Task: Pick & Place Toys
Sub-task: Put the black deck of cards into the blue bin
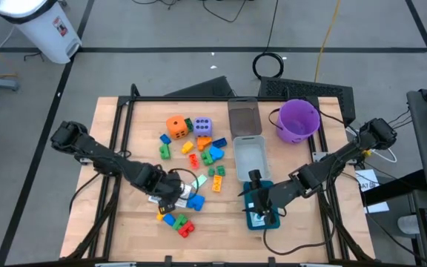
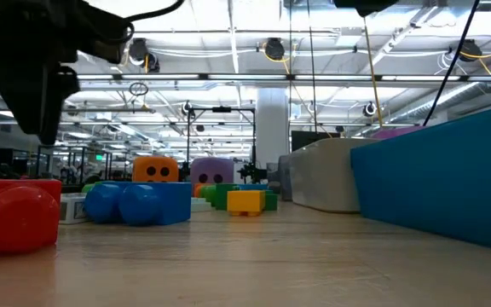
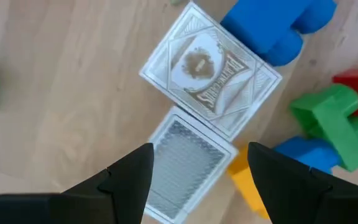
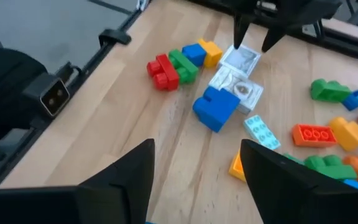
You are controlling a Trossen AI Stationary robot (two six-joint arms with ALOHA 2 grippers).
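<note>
Left gripper (image 3: 197,177) hovers low over two white picture cards (image 3: 209,78) lying on the wooden table (image 1: 124,133), fingers parted to either side of the nearer card and gripping nothing — a blue block (image 3: 278,28) touches the farther card. Right gripper (image 4: 194,180) hangs spread and empty above the teal tray (image 1: 269,222), while the orange die (image 1: 176,126), lavender die (image 1: 203,126) and scattered blocks lie mid-table.
</note>
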